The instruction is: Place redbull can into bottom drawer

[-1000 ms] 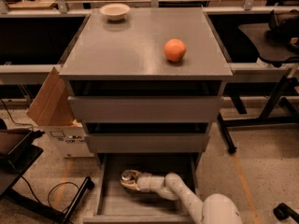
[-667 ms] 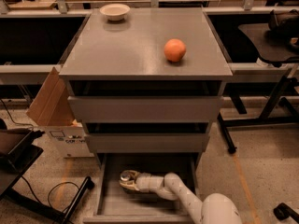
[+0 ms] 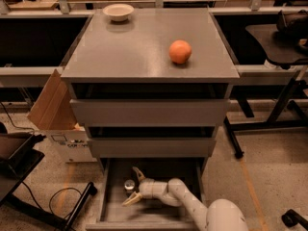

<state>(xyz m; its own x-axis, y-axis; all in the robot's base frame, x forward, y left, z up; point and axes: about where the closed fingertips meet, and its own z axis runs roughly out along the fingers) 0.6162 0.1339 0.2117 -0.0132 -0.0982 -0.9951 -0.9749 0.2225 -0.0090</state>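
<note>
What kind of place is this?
Likely a robotics lab or workshop: metal-framed workbenches behind a grey drawer cabinet, a cardboard box and loose cables on the floor. The gripper is down in the open bottom drawer, by the can.

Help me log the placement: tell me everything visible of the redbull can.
The redbull can shows mainly its round silvery top, with little of its darker side visible; it looks like metal. It stands upright on the floor of the open bottom drawer, left of centre. The gripper straddles it with its fingers spread open, one behind and one in front; whether either touches it cannot be told.
</note>
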